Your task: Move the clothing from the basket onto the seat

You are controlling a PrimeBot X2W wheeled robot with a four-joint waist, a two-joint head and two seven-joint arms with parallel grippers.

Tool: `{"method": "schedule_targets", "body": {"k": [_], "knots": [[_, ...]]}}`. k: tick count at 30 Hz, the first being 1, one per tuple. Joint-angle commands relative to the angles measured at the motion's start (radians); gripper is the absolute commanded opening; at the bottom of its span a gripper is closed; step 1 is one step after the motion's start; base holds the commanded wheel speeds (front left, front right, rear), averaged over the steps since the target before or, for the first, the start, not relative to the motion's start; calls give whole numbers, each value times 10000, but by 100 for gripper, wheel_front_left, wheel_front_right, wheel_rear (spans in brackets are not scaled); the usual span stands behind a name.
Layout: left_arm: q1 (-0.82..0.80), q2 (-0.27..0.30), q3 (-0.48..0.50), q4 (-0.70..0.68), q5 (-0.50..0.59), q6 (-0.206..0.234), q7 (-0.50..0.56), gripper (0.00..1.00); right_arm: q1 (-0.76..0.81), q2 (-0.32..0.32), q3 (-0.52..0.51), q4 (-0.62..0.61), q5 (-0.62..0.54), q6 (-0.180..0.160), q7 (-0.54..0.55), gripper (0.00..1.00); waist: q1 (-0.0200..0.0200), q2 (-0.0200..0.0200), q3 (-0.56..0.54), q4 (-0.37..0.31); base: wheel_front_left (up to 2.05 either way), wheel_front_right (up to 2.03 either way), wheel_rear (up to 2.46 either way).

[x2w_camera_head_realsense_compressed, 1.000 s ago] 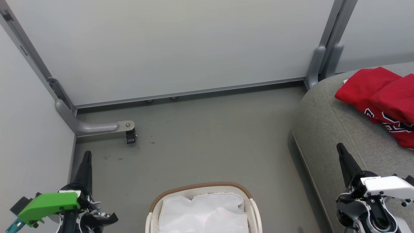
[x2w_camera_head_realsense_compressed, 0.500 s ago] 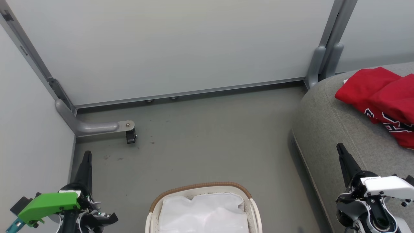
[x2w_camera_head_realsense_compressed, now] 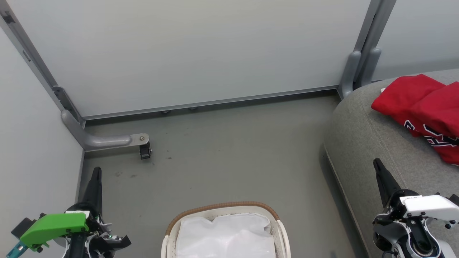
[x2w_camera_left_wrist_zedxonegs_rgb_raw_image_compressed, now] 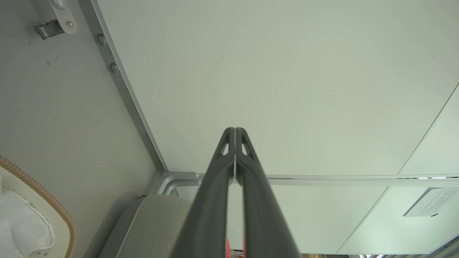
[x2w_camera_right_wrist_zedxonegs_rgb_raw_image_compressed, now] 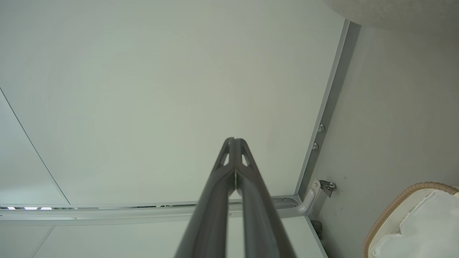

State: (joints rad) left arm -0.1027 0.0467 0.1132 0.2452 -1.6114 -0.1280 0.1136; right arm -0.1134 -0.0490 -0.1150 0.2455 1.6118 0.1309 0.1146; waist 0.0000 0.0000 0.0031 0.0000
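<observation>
Both grippers clenched, nothing in them. Left gripper (x2w_camera_head_realsense_compressed: pixel 96 172) sits low left over the floor. Right gripper (x2w_camera_head_realsense_compressed: pixel 377 165) sits low right, overlapping the seat's (x2w_camera_head_realsense_compressed: pixel 362 136) near edge in the head view. Both wrist views show the fingers pressed together, pointing at the wall panel.

The clothing (x2w_camera_head_realsense_compressed: pixel 419 104) lies on the seat, up and right of the right gripper and well apart from it. Its long axis runs diagonally, upper left to lower right, and the frame edge cuts it off. The right arm is clearly nearer.

The basket (x2w_camera_head_realsense_compressed: pixel 222 207) is on the floor between the grippers, near the seat. What we see inside is a white sheet (x2w_camera_head_realsense_compressed: pixel 226 233), and the near half is out of frame.

Our read: transfer done or close to it. We cannot tell if anything red is under the sheet. If so, the next reach goes down and inward. The left arm is marginally nearer the basket, and the right is better placed for the carry.
</observation>
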Motion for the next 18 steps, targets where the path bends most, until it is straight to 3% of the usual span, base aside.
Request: {"method": "schedule_targets", "body": {"k": [1, 18], "knots": [[-114, 67, 23, -13, -32, -51, 41, 0, 108, -24, -24, -33, 8, -2, 37, 0, 0, 0, 0, 0, 0, 0, 0], [-114, 67, 22, -13, -32, -51, 41, 0, 108, -23, -25, -33, 6, -2, 38, 0, 0, 0, 0, 0, 0, 0, 0]]}}
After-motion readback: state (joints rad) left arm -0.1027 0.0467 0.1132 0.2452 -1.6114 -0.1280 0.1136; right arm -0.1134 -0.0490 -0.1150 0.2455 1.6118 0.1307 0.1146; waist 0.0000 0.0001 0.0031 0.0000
